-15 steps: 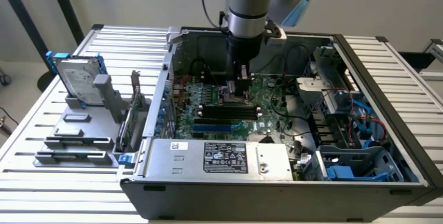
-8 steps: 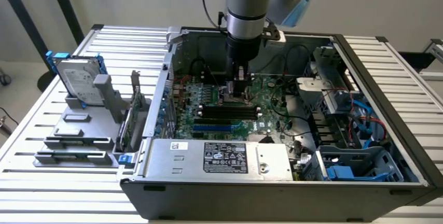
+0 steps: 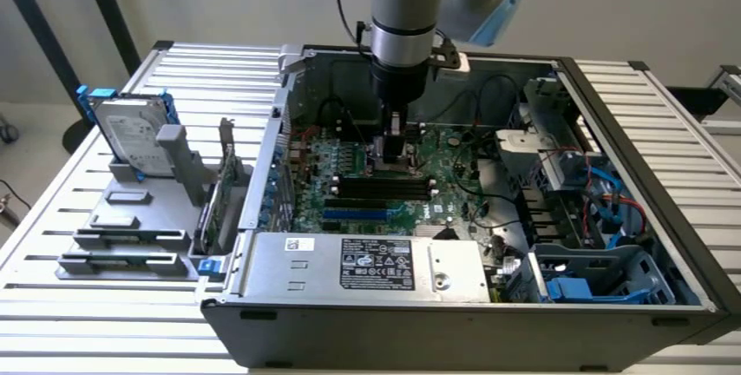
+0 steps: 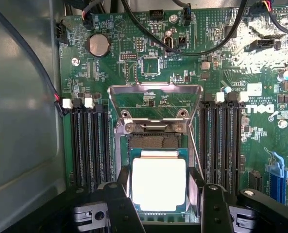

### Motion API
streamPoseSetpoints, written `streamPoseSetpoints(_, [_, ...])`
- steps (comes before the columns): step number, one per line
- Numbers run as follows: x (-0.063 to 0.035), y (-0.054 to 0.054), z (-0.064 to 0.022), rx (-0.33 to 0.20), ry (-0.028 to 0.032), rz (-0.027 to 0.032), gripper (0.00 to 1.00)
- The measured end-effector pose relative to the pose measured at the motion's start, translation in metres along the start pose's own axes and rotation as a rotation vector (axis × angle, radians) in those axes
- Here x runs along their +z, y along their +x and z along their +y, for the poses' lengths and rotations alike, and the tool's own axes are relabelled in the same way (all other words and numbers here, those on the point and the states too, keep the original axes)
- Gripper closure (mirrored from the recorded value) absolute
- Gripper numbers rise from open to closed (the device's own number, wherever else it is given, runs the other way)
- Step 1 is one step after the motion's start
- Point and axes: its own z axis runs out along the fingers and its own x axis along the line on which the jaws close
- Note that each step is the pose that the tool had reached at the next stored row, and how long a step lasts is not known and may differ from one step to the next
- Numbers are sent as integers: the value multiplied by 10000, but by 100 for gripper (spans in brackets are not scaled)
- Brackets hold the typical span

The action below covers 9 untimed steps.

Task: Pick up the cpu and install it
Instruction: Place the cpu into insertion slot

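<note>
— Down inside the open computer case (image 3: 463, 340), just above the green motherboard (image 4: 148, 63), is where I have the claw (image 3: 394, 154).
— Is it carrying anything?
— Yes. I see it gripping the cpu (image 4: 158, 182). The two black fingers (image 4: 120, 204) press on opposite edges of the chip, set about as wide as the chip itself. Its shiny metal top faces my wrist camera.
— Where does that put the cpu on the board?
— Over the socket (image 4: 156, 141). A strip of the socket's contact field shows past one edge of the chip. The hinged metal frame (image 4: 156, 90) beyond it stands tipped up, open. Whether the chip touches the socket I cannot tell from either camera.
— Anything close at the sides?
— Rows of black memory slots (image 4: 90, 145) run along both sides of the socket. A round coin battery (image 4: 98, 44) sits farther off on the board, and black cables (image 4: 216, 39) loop over that far part.
— And outside the case?
— On the desk (image 3: 69, 323), at the exterior view's left of the case, a grey holder (image 3: 127, 249) carries a hard drive (image 3: 130, 132) with blue rails. It stands on edge, well apart from the arm.
</note>
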Motion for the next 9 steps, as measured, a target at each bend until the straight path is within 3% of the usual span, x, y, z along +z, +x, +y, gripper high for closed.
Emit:
streamPoseSetpoints(6, [44, 7, -2, -2, -81, -28, 45])
streamPoseSetpoints(9, [74, 23, -3, -3, -86, -45, 45])
